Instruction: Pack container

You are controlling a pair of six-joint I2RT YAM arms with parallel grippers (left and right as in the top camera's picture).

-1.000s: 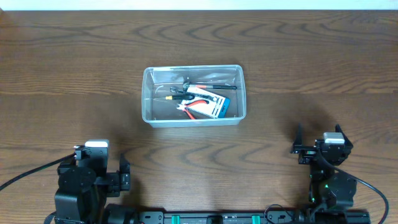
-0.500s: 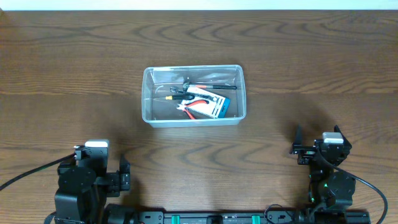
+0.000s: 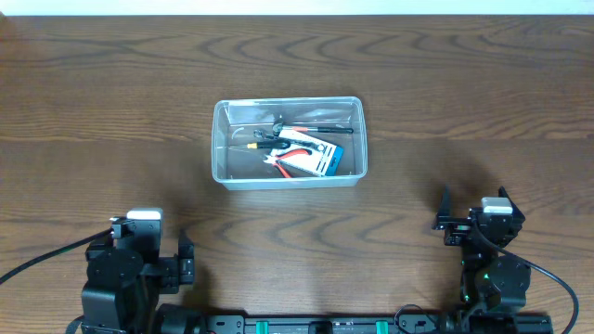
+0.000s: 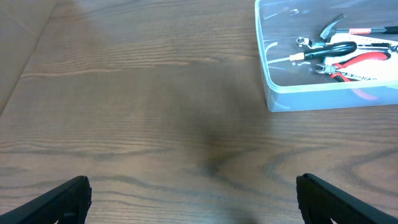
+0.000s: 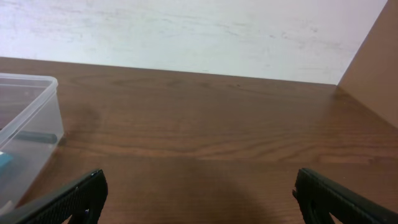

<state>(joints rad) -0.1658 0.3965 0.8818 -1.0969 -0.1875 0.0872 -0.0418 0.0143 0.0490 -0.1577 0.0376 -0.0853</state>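
Little is seen to have changed from overhead: the clear rectangular plastic container (image 3: 219, 153) stays on the brown wooden counter (image 3: 445, 83) with red- and black-handled hand tools (image 3: 297, 148) inside, so packing is judged nearly finished. In the left wrist view the left gripper (image 4: 194, 193) is shown wide open and empty. In the right wrist view the right gripper (image 5: 199, 186) is likewise spread wide, with nothing touched.

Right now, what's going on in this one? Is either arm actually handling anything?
Nothing is being handled. The clear container sits mid-table with several hand tools inside, among them red-handled pliers and a black-handled screwdriver. Both arms are at the near edge of the table, well short of the container. The left gripper and the right gripper are open and empty, over bare wood. The packing looks finished or paused.
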